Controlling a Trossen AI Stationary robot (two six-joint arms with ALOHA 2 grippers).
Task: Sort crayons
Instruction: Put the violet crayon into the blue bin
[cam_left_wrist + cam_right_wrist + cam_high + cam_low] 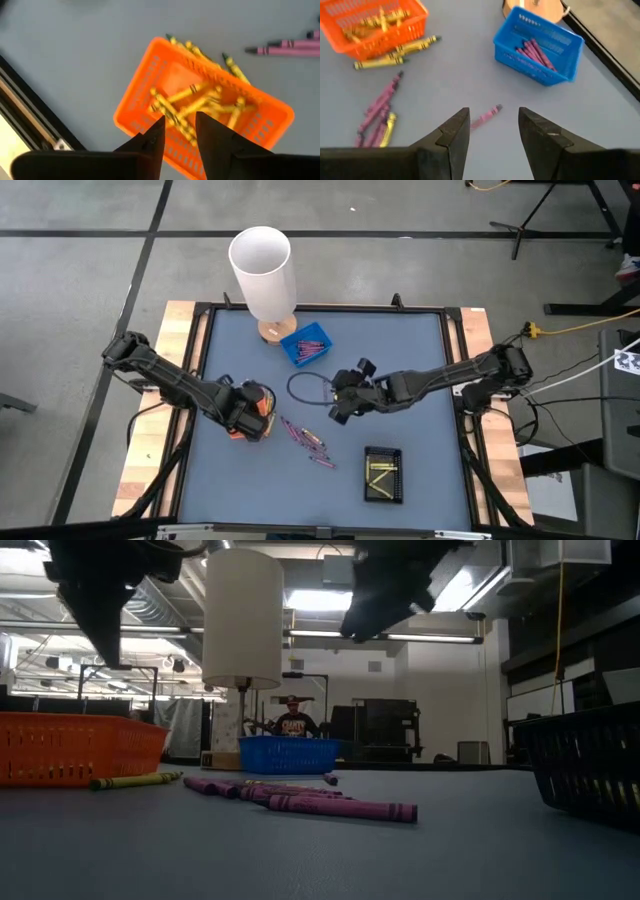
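My left gripper (179, 122) hangs open above the orange tray (150, 75), which holds several yellow crayons (200, 102); nothing is between its fingers. Three more yellow crayons (395, 52) lie on the mat against that tray's outer wall. My right gripper (492, 120) stands open above the table's middle (340, 402), over a single purple crayon (485, 119) lying flat on the mat. A loose row of purple crayons with a yellow one (305, 442) lies on the mat between the two arms. The blue tray (537, 45) holds several purple crayons.
A black tray (383, 473) with yellow crayons sits near the front edge. A tall white cylinder on a wooden base (262, 275) stands at the far edge beside the blue tray (307, 345). A black cable loop (305, 387) sticks out from my right gripper.
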